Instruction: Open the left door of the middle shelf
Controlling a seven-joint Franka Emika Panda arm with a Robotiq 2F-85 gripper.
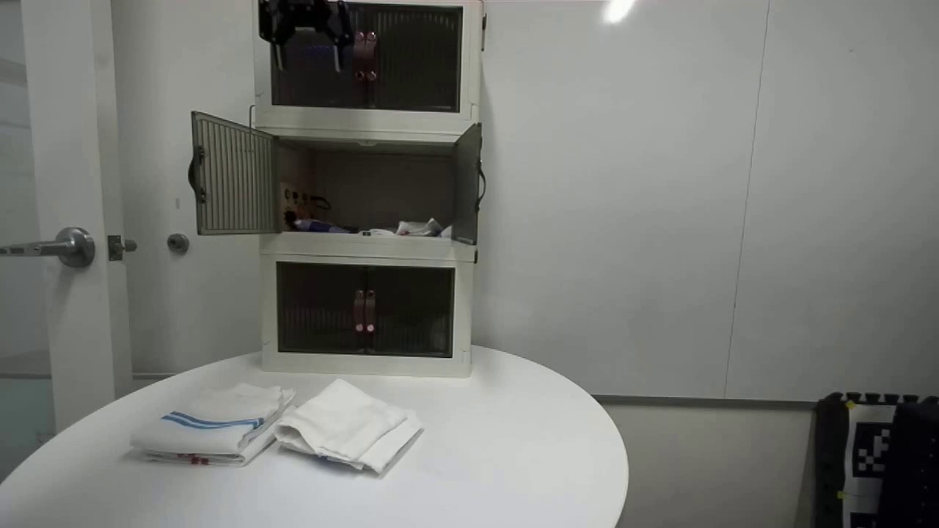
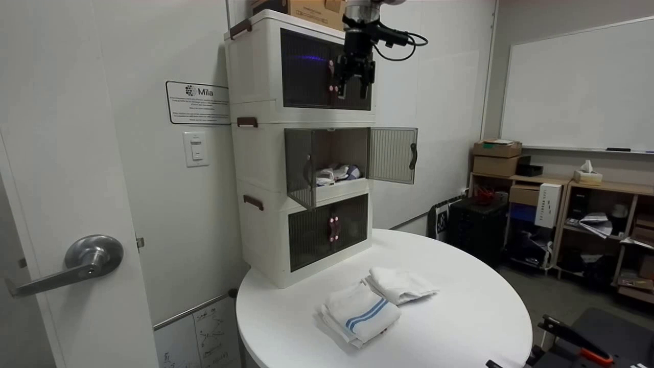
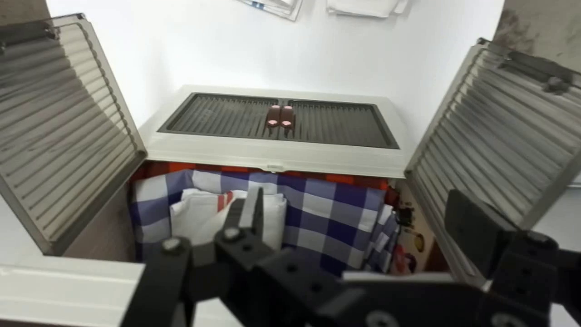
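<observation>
The middle shelf [image 1: 367, 248] is a white-framed unit with both dark tinted doors swung open. Its left door [image 1: 238, 180] stands wide open, its ribbed inner face showing. In an exterior view this door [image 2: 297, 166] projects from the near side of the shelf [image 2: 341, 191]. In the upside-down wrist view the left door [image 3: 508, 131] is on the right, partly behind a finger. My gripper [image 1: 309, 62] is open and empty, high in front of the top unit, apart from the doors; it also shows in an exterior view [image 2: 353, 91] and the wrist view [image 3: 358, 222].
The right door [image 1: 467, 183] is also open. Checked cloths [image 3: 331, 204] and a white cloth lie inside. Shut units are above [image 1: 411, 59] and below [image 1: 323, 308]. Two folded towels [image 1: 198, 425] [image 1: 345, 422] lie on the round white table [image 1: 528, 455].
</observation>
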